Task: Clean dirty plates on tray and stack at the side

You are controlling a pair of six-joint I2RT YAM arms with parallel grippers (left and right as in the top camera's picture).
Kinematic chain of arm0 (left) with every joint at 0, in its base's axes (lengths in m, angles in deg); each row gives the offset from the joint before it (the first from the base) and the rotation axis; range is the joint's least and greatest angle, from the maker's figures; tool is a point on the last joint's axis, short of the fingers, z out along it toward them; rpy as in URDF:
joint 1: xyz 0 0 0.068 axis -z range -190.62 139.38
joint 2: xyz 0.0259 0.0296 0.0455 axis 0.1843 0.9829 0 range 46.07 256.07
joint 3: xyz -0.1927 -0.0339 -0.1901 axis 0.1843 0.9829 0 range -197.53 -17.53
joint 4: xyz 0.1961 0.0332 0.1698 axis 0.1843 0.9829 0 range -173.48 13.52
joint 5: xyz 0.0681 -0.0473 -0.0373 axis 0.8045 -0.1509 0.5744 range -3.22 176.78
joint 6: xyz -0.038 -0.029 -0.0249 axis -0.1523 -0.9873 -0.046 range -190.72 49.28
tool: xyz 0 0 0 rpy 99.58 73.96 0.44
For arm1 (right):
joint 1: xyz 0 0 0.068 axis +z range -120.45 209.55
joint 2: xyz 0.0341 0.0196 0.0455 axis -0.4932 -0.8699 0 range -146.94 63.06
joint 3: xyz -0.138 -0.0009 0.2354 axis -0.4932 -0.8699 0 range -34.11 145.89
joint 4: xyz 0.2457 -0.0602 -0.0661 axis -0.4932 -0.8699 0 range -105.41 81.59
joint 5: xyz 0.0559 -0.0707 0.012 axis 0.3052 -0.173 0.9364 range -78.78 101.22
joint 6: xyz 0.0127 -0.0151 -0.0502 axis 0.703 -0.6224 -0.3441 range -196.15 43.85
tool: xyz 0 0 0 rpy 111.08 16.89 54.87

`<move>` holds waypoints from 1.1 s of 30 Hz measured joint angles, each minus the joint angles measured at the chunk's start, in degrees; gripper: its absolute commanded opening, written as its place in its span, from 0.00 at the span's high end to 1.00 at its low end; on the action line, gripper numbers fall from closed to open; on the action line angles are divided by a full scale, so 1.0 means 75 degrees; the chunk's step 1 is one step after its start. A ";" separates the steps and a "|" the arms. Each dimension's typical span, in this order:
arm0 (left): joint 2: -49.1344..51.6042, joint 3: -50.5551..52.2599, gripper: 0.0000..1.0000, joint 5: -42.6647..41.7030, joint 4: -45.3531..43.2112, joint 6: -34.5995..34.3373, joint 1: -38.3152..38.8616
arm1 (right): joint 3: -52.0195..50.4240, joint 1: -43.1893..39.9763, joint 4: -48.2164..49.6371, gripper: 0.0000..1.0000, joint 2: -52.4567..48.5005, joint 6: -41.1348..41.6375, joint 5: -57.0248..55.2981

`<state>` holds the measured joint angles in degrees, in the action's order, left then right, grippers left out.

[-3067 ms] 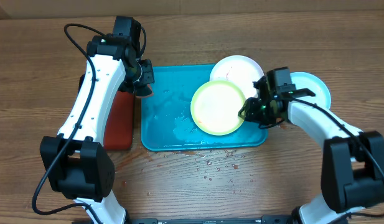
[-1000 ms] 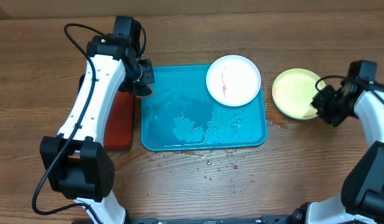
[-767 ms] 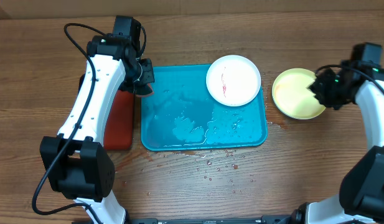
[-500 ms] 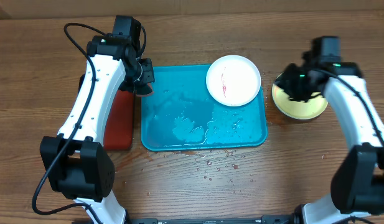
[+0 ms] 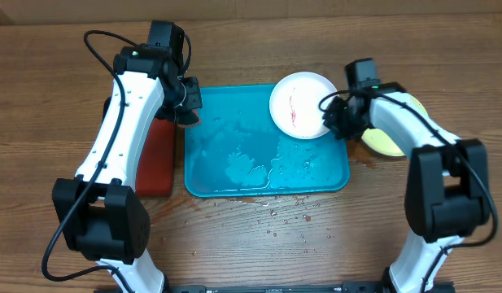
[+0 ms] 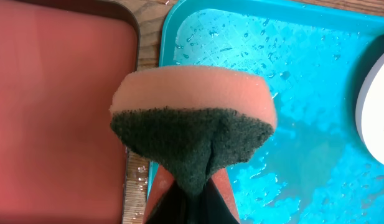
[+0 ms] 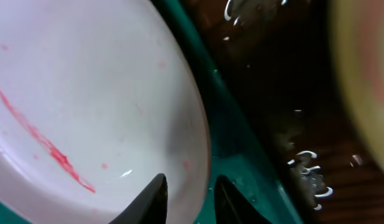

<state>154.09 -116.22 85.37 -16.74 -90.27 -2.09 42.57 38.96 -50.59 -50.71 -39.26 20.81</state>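
Observation:
The blue tray (image 5: 234, 163) lies wet at the table's centre. A white plate (image 5: 295, 104) with a red smear sits in its far right corner. My right gripper (image 5: 330, 115) is open, its fingers (image 7: 192, 196) straddling the white plate's (image 7: 86, 93) right rim, one inside and one over the tray (image 7: 241, 168). The yellow-green plate (image 5: 390, 138) lies on the table right of the tray, partly under my right arm; the pale blue plate is hidden. My left gripper (image 5: 188, 104) is shut on an orange and green sponge (image 6: 192, 118) over the tray's left edge (image 6: 291, 74).
A red tray (image 5: 157, 159) with a black rim lies left of the blue tray, and shows in the left wrist view (image 6: 55, 93). Water drops and red specks (image 5: 287, 216) dot the wood in front of the blue tray.
My right gripper has let go of the yellow-green plate beside the tray and swung left to the white plate's rim. The left arm has not moved.

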 measured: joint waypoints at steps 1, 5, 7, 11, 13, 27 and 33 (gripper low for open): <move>0.0000 0.0000 0.96 0.0000 0.0000 0.0000 0.0000 | 0.0000 0.0093 0.0017 0.81 -0.0096 0.0026 -0.0006; 0.0000 0.0000 0.96 0.0000 0.0009 -0.0003 0.0000 | 0.0006 0.0443 -0.0055 0.85 -0.0254 0.0058 -0.0020; 0.0000 0.0000 0.96 0.0000 0.0012 0.0000 0.0000 | 0.0012 0.0691 -0.0189 0.86 -0.0254 -0.0003 -0.0017; 0.0000 0.0000 0.96 0.0000 0.0012 -0.0003 0.0000 | 0.0050 0.1323 -0.0629 0.87 -0.0251 -0.0099 -0.0020; 0.0000 0.0000 0.96 0.0000 0.0012 0.0000 0.0000 | 0.0073 0.1682 -0.0833 0.87 -0.0251 -0.0119 0.0026; 0.0000 0.0000 0.96 0.0000 -0.0009 -0.0003 0.0000 | 0.0251 0.2116 -0.0545 0.43 -0.0251 -0.2267 -0.0114; 0.0000 0.0000 0.96 0.0000 -0.0052 -0.0003 0.0000 | 0.0259 0.2092 0.0609 0.44 -0.0256 -0.3459 -0.1084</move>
<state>154.09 -116.22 85.37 -17.13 -90.30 -2.09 44.52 54.65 -46.02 -52.64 -65.21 12.68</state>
